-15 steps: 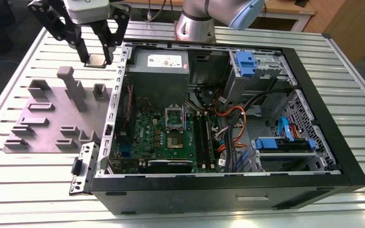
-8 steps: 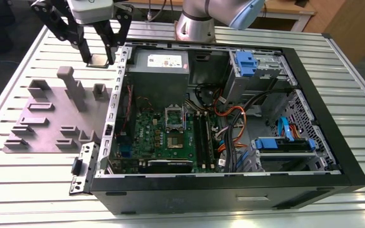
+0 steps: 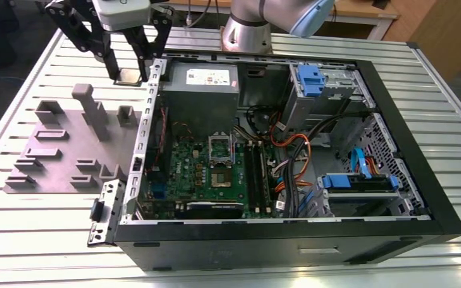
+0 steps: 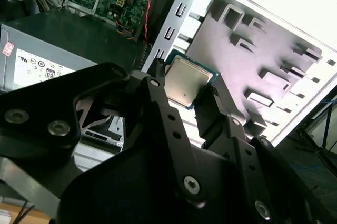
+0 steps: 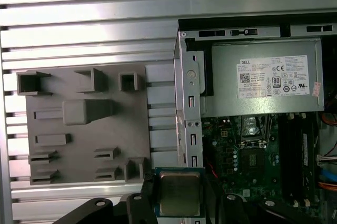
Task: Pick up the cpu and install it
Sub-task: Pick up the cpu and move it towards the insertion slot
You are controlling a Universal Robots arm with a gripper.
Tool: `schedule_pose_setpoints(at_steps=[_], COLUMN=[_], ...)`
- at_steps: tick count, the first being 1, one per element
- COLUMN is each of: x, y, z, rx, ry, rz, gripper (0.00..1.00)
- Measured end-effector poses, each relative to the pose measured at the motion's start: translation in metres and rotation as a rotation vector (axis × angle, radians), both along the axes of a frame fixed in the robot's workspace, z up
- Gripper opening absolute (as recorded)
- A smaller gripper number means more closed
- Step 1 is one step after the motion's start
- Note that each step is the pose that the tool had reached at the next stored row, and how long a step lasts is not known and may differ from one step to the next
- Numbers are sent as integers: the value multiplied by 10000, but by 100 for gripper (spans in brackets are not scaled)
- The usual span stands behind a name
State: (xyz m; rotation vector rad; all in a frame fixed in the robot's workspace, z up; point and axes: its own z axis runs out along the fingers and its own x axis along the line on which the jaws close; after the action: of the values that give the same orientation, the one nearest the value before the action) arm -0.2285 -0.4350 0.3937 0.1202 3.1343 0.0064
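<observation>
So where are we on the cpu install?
Done: pickup. The gripper is shut on the cpu, which is off the grey tray. In hand: the cpu is held in the air beside the tray. Left: the install. The motherboard socket looks empty.

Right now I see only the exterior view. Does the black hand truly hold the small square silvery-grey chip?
Observer: Yes. In the second wrist view the black hand clamps the small square silvery-grey chip by two opposite edges.
Operator: Which face do the wrist cameras see?
Observer: The silvery metal top, in both wrist views.
Operator: Is it above the socket?
Observer: No. In the first wrist view it sits in line with the grey metal case wall, apart from the dark square socket on the green motherboard.
</observation>
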Motion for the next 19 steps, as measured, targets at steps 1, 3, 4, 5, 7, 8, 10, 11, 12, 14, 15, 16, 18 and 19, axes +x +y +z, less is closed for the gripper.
schedule_pose_setpoints(at_steps=[1,3,4,5,7,8,10,11,12,14,15,16,18,19], x=[1,18,34,54,70,70,70,71,72,73,77,83,100,106], y=[0,0,0,0,0,0,0,0,0,0,0,0,0,0], z=[0,0,0,0,0,0,0,0,0,0,0,0,0,0], rx=[0,-1,-1,-1,0,0,0,0,-1,-1,0,0,0,0], ry=[0,0,0,0,0,0,0,-1,0,0,0,0,0,0], rz=[0,2,0,0,1,0,-1,0,0,0,1,3,1,1], gripper=[47,47,47,47,47,47,47,47,47,47,47,47,47,47])
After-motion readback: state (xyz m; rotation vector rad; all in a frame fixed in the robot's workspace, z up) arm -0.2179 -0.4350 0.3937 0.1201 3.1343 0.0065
